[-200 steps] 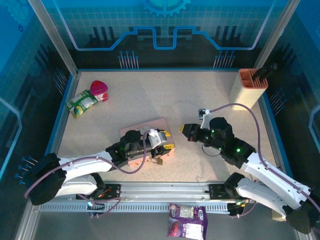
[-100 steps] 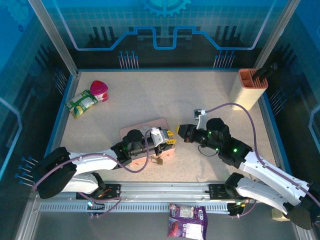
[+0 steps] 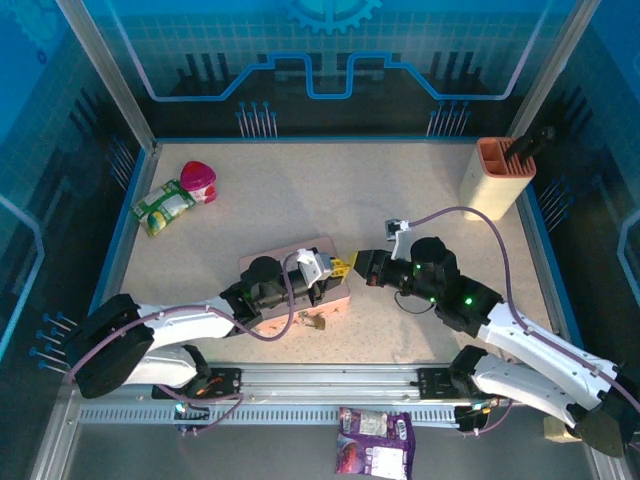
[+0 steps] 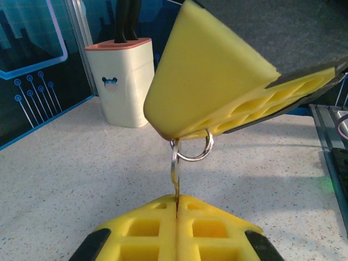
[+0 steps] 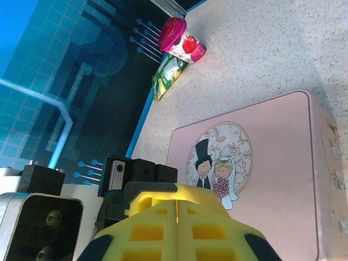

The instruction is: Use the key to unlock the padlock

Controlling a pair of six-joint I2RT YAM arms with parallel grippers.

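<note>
The small grey key (image 4: 175, 163) with its silver ring (image 4: 202, 155) hangs between both grippers above the pink tin (image 3: 300, 248). My left gripper (image 4: 176, 209) is shut on the key's blade. The right gripper's yellow fingers (image 4: 212, 81) pinch the key's head from above. From overhead, the left gripper (image 3: 338, 268) and right gripper (image 3: 355, 264) meet tip to tip. In the right wrist view the right gripper (image 5: 177, 209) is shut, with the left gripper's fingers (image 5: 147, 194) just beyond. The brass padlock (image 3: 315, 322) sits at the tin's near edge.
A cream knife block (image 3: 497, 170) stands at the back right, also seen in the left wrist view (image 4: 122, 81). A pink cup (image 3: 198, 180) and a green packet (image 3: 163, 207) lie at the back left. A purple packet (image 3: 373, 440) lies below the arms' rail.
The right gripper has moved left with the key to meet the left gripper. The left gripper's jaws have closed on the key's blade.
</note>
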